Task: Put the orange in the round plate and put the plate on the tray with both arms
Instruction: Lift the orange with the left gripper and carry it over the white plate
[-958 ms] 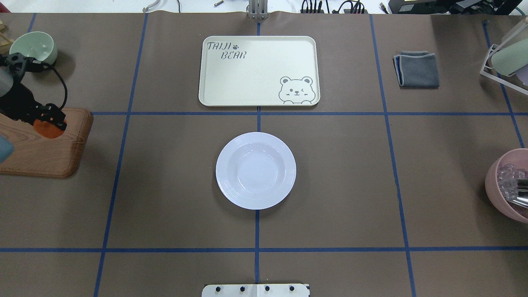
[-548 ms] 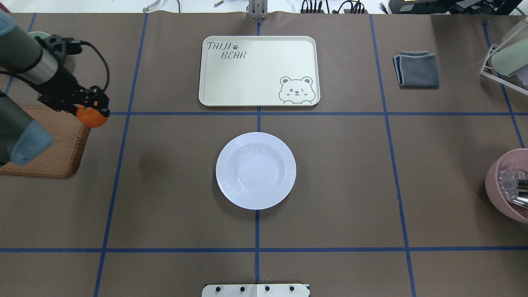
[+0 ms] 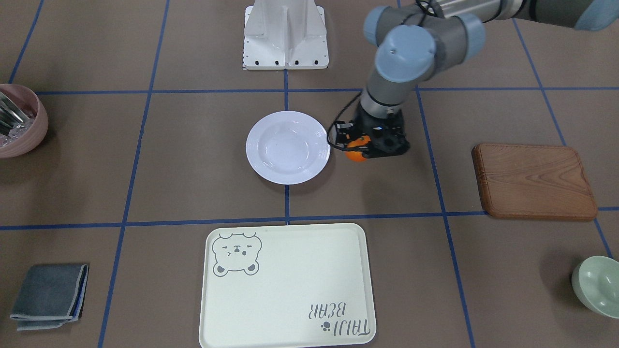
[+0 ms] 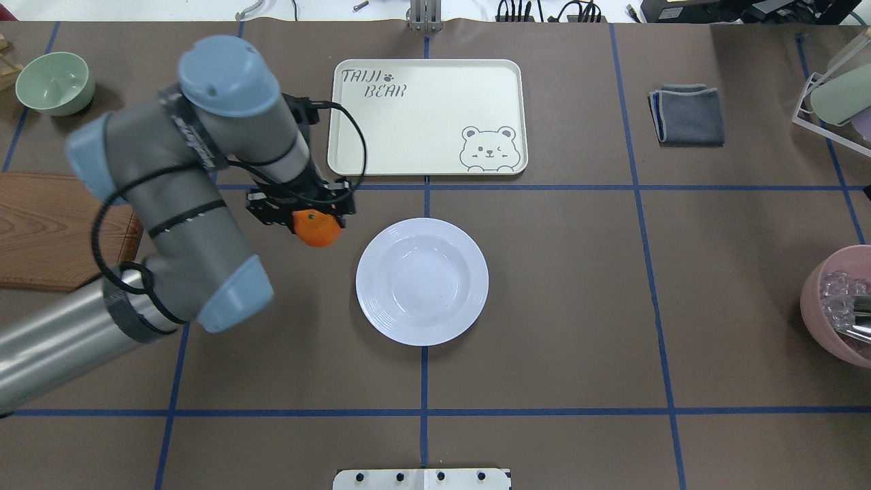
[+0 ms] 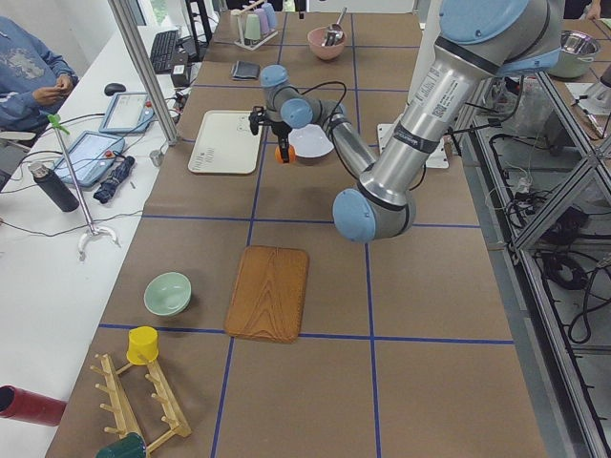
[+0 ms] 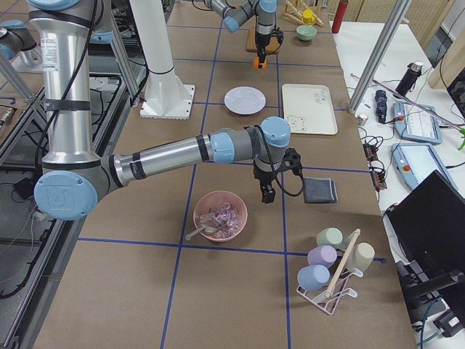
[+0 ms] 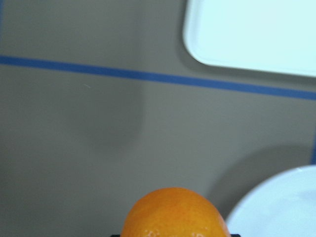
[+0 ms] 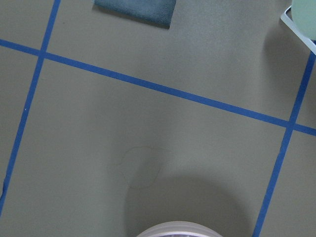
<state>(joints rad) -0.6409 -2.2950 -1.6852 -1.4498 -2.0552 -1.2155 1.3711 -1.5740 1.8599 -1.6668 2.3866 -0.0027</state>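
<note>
A small bright orange (image 4: 317, 230) hangs above the table with my left gripper (image 4: 311, 220) shut on it, just left of the round plate (image 4: 422, 281). Facing the robot, the orange (image 3: 358, 149) sits just beside the plate's rim (image 3: 288, 147). The left wrist view has the orange (image 7: 173, 212) at the bottom, the plate's edge (image 7: 281, 207) at lower right and a tray corner (image 7: 256, 29) above. The cream bear tray (image 4: 427, 116) lies empty beyond the plate. My right gripper (image 6: 265, 195) shows only in the right side view, near the pink bowl; I cannot tell whether it is open or closed.
A wooden board (image 4: 54, 231) and a pale green bowl (image 4: 54, 83) are at the left. A folded grey cloth (image 4: 687, 113), a cup rack (image 4: 837, 95) and a pink bowl (image 4: 840, 306) with utensils are at the right.
My left arm has lifted the orange off the wooden board and carried it rightward to just beside the plate. The plate and the tray have not moved.
</note>
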